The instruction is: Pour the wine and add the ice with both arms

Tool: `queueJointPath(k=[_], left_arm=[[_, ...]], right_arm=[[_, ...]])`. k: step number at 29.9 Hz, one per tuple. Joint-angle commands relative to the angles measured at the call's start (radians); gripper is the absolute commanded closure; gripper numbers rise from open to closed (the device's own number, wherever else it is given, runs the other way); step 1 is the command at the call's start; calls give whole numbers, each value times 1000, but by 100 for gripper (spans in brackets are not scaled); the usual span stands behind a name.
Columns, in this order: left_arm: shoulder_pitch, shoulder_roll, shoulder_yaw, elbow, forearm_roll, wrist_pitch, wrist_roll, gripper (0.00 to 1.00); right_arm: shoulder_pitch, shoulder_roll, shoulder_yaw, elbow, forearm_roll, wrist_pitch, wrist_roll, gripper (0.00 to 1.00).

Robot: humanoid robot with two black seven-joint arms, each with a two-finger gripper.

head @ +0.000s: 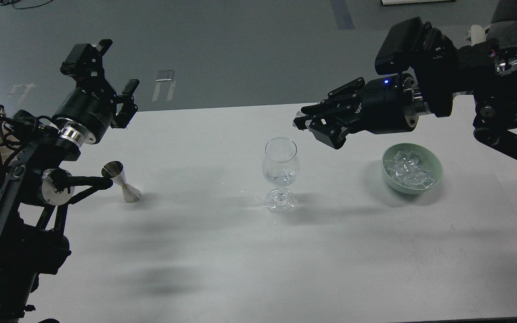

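Ice (pixel 410 169) fills the green bowl (pixel 435 177); left jaws (pixel 114 76) spread, right jaws (pixel 305 120) pinching a cube; no legible writing.

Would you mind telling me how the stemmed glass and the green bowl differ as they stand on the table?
The stemmed glass is clear and tall on a thin stem; the green bowl is opaque, low and wide. The glass holds a small amount of clear wine, apparently with ice in it; the bowl holds a heap of ice cubes. The glass stands mid-table, the bowl to its right, under the right arm. Both sit upright, untouched by either hand.
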Motion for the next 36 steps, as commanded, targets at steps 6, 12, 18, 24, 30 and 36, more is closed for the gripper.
queueJointPath(k=[6,12,18,24,30,36], left_arm=[[-1,-16,0,3,3,1,-1,3],[-1,-13,0,3,1,1,-1,3],[-1,-11,0,3,1,1,-1,3],[-1,-11,0,4,1,1,-1,3],[-1,-11,0,7,1,1,-2,3],[-1,-11,-2,7,1,0,-2,3]], right_arm=[[-10,70,-15,-31,-2,0,-3,100],[-13,122,-17,-63,-24,0,-11,100],[-13,136,-18,-82,-28,0,-12,100],[-21,136,-22,-100,-30,0,-12,100],[-24,136,-22,-100,-28,0,-14,87],[-22,136,-22,-100,-27,0,-16,72]])
